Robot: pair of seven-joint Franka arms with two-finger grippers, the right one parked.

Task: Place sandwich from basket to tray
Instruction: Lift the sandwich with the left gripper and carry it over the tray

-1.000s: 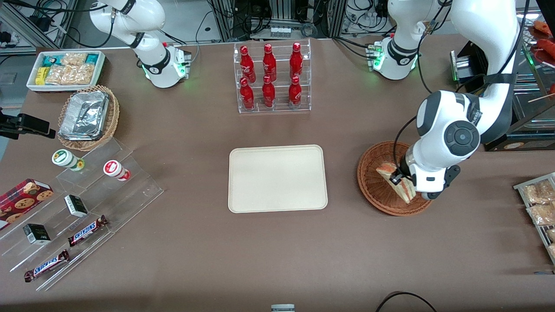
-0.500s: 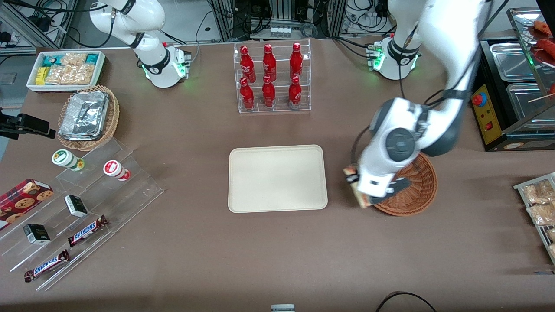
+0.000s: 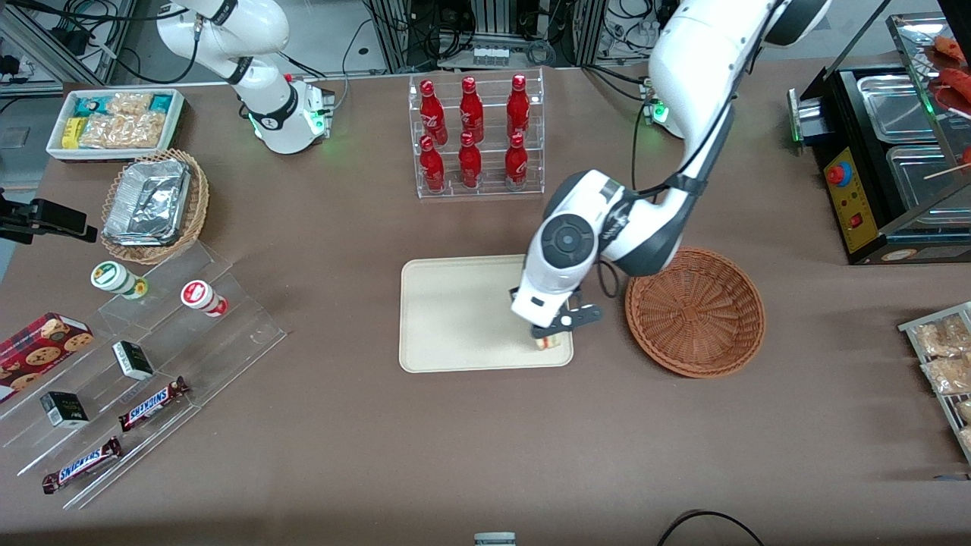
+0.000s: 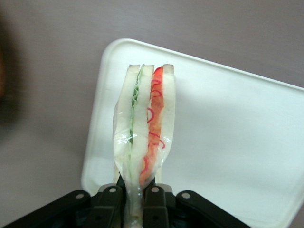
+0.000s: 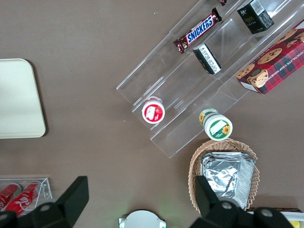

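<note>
My left gripper [image 3: 552, 331] hangs over the corner of the cream tray [image 3: 455, 318] nearest the basket, shut on the sandwich [image 3: 551, 341], of which only a small pale bit shows below the fingers in the front view. In the left wrist view the wrapped sandwich [image 4: 145, 128] stands on edge between the black fingers [image 4: 159, 206], white bread with green and red-orange filling, held above the tray [image 4: 228, 142]. The gripper [image 4: 137, 209] pinches its narrow end. The reddish-brown wicker basket [image 3: 695, 311] sits beside the tray toward the working arm's end, with nothing in it.
A clear rack of red bottles [image 3: 474, 136] stands farther from the front camera than the tray. Toward the parked arm's end are a foil container in a lighter basket [image 3: 152, 205], a white snack bin [image 3: 114, 121] and clear shelves with candy bars [image 3: 152, 402].
The left arm has carried the sandwich out of the basket and sideways across the table to above the tray's near corner. The basket now holds nothing.
</note>
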